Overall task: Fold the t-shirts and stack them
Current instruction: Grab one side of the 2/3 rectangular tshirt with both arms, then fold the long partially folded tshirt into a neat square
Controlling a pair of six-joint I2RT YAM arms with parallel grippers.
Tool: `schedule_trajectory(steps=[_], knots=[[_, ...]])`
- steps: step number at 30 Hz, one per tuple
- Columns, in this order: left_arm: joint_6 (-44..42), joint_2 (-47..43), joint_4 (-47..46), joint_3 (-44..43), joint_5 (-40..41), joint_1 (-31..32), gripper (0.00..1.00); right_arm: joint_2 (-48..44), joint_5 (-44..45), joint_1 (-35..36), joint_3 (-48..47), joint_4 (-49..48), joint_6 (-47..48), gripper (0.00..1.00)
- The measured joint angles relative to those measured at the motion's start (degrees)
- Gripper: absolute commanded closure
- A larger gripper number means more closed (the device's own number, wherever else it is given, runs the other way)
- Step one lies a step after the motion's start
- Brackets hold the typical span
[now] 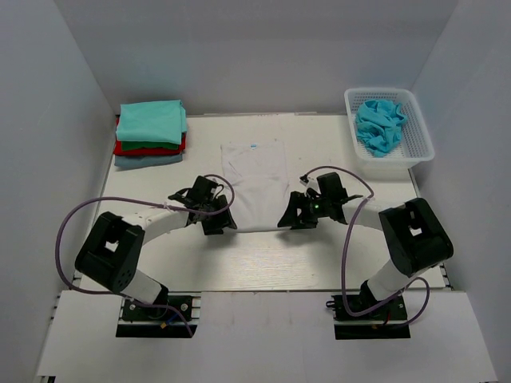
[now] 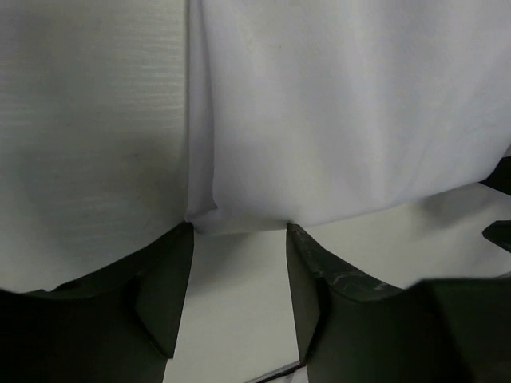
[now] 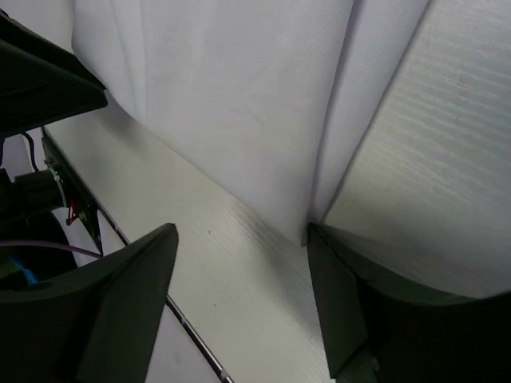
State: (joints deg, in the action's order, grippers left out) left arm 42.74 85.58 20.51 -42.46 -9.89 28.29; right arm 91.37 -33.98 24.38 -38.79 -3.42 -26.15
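Note:
The white t-shirt [image 1: 254, 182] lies flat mid-table, folded into a long narrow panel with its collar at the far end. My left gripper [image 1: 217, 221] is at its near left corner and my right gripper [image 1: 294, 217] at its near right corner. In the left wrist view the left gripper [image 2: 239, 239] is open, and the white t-shirt's [image 2: 343, 112] hem corner sits between the fingertips [image 2: 164, 279]. In the right wrist view the right gripper [image 3: 239, 239] stands open over bare table, the white t-shirt's [image 3: 231, 96] corner touching the right fingertip [image 3: 339, 279].
A stack of folded t-shirts [image 1: 150, 132], teal on top of red and grey-blue, sits at the back left. A white lattice basket [image 1: 415, 148] at the back right holds a crumpled light blue t-shirt [image 1: 379, 126]. Walls close in the table's sides and back.

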Motion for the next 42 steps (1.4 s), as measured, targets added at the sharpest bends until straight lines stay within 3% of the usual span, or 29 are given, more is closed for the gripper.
schedule_trajectory(steps=[3, 6, 7, 8, 9, 10, 11, 17, 22, 28, 34, 38, 42], knots=[[0.8, 0.9, -1.4, 0.1, 0.7, 0.6, 0.55, 1.3, 0.5, 0.1, 0.0, -1.5, -1.4, 0.42], [1.5, 1.9, -2.1, 0.1, 1.3, 0.7, 0.65, 2.4, 1.9, 0.1, 0.0, -2.3, -2.3, 0.65], [1.7, 2.2, -2.3, 0.0, 1.4, 0.7, 0.74, 3.0, 2.2, 0.0, 0.0, -2.4, -2.7, 0.73], [1.7, 2.4, -2.4, -0.1, 1.6, 0.7, 0.79, 3.7, 2.5, 0.0, -0.1, -2.6, -3.2, 0.91], [1.9, 2.8, -2.6, -0.2, 1.6, 0.7, 0.84, 4.2, 2.8, 0.0, -0.2, -2.8, -3.2, 1.0], [2.0, 3.1, -2.6, -0.4, 1.5, 0.8, 0.98, 4.6, 2.8, 0.1, -0.2, -2.7, -3.7, 1.0], [2.1, 3.2, -2.6, -0.5, 1.5, 0.8, 1.0, 4.7, 2.6, 0.1, -0.2, -2.7, -4.1, 1.0], [2.3, 0.9, 0.4, -0.1, 1.7, 1.6, 1.0, 0.5, 5.4, 0.4, -0.2, 4.5, -1.7, 1.0], [2.7, -8.7, 9.4, -0.1, -1.3, 3.5, 1.0, -12.0, 6.0, 1.2, -0.6, 17.6, 0.7, 1.0], [2.9, -14.0, 19.3, -10.2, -3.5, 3.8, 1.0, -21.0, 6.4, 1.2, -9.0, 28.2, -0.5, 1.0], [2.0, -9.8, 23.7, -24.3, -1.7, 2.9, 1.0, -17.9, 8.9, 0.4, -23.0, 33.0, -3.6, 1.0], [0.8, -2.2, 27.3, -33.5, 2.0, 2.3, 1.0, -10.1, 10.3, -1.1, -32.6, 34.4, -4.1, 1.0], [0.2, 4.6, 27.9, -37.7, 3.5, 1.0, 1.0, -4.9, 10.5, -2.4, -36.3, 35.0, -4.6, 1.0]])
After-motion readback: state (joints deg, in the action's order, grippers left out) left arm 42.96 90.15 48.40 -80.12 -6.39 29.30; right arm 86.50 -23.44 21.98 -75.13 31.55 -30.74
